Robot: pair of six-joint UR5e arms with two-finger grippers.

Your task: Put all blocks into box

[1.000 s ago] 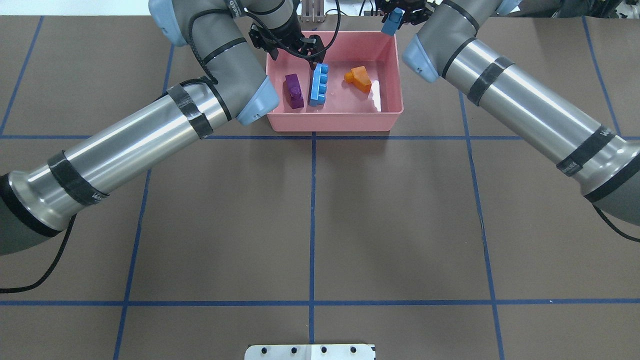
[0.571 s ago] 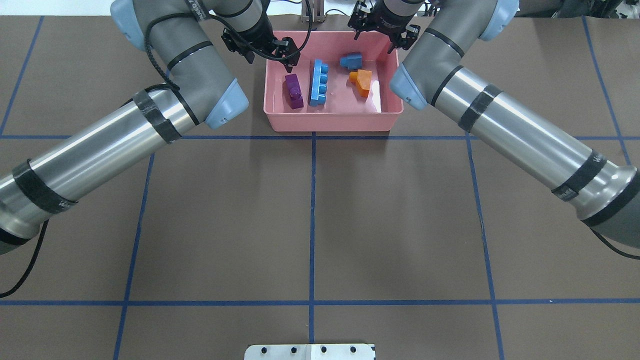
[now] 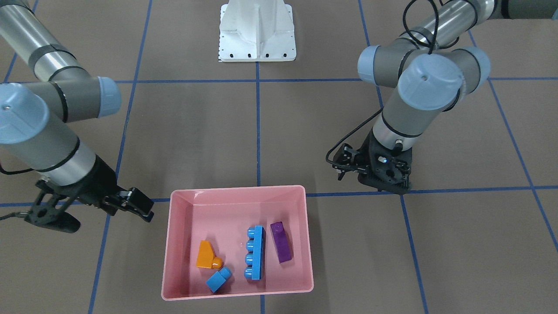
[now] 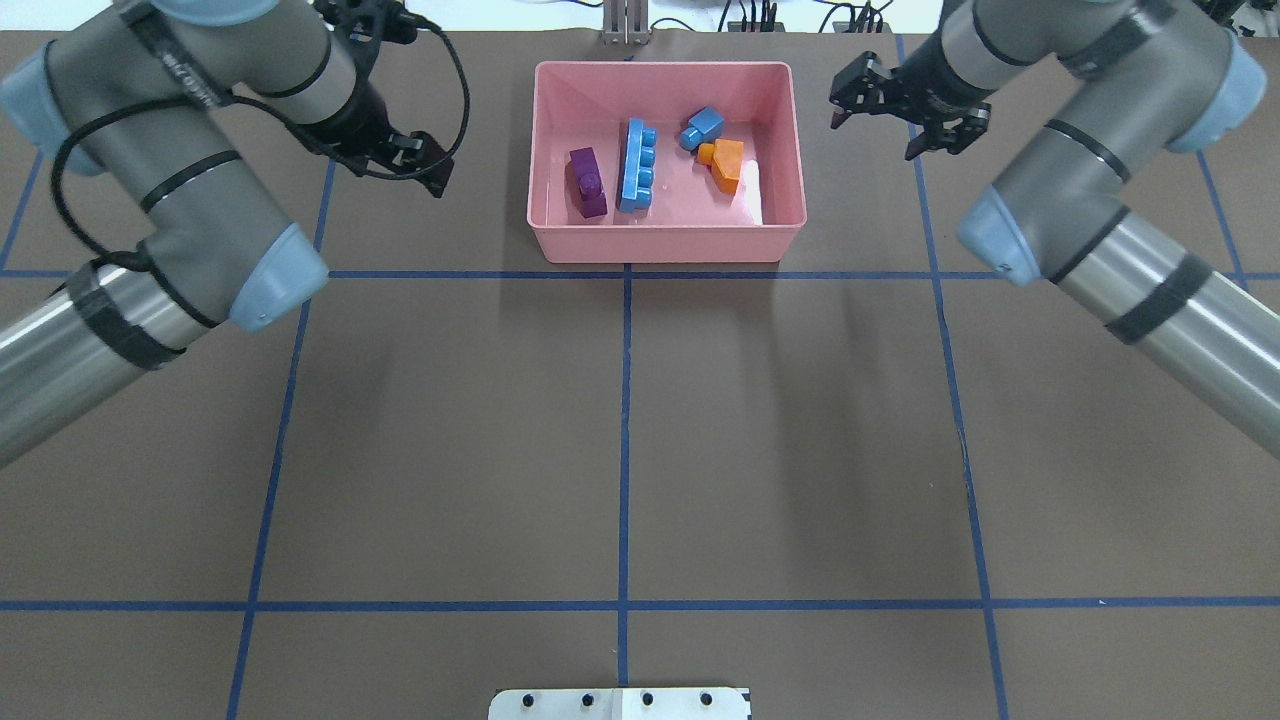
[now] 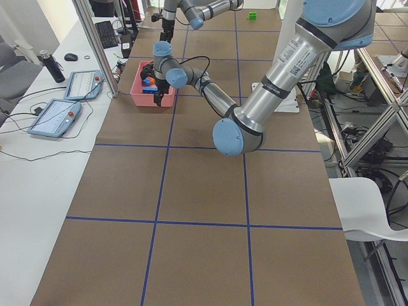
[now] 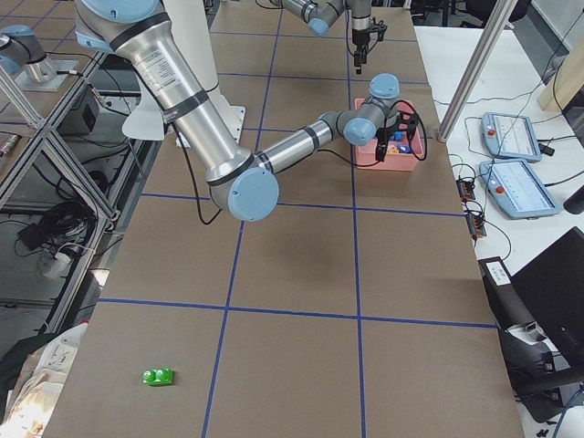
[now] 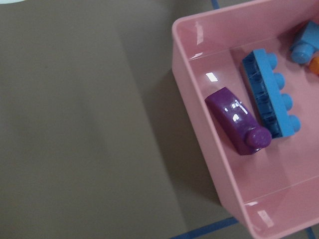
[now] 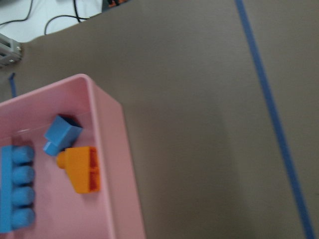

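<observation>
The pink box (image 4: pixel 665 250) stands at the table's far middle. In it lie the purple sloped block (image 4: pixel 588 182), the long light-blue block (image 4: pixel 637 166), the small blue block (image 4: pixel 702 127) and the orange sloped block (image 4: pixel 724 165); the last two touch. The green two-stud block (image 6: pixel 159 376) lies alone on the table far off on my right, also seen in the exterior left view (image 5: pixel 252 15). My left gripper (image 4: pixel 425 165) is open and empty, left of the box. My right gripper (image 4: pixel 873 138) is open and empty, right of the box.
The white robot base (image 3: pixel 257 32) stands at my side of the table. Blue tape lines (image 4: pixel 625 440) cross the brown table. Tablets (image 6: pixel 516 164) and cables lie beyond the far edge behind the box.
The right gripper has let the small blue block go into the box beside the orange one. Both grippers have pulled away from the box, the left to the left, the right to the right.
</observation>
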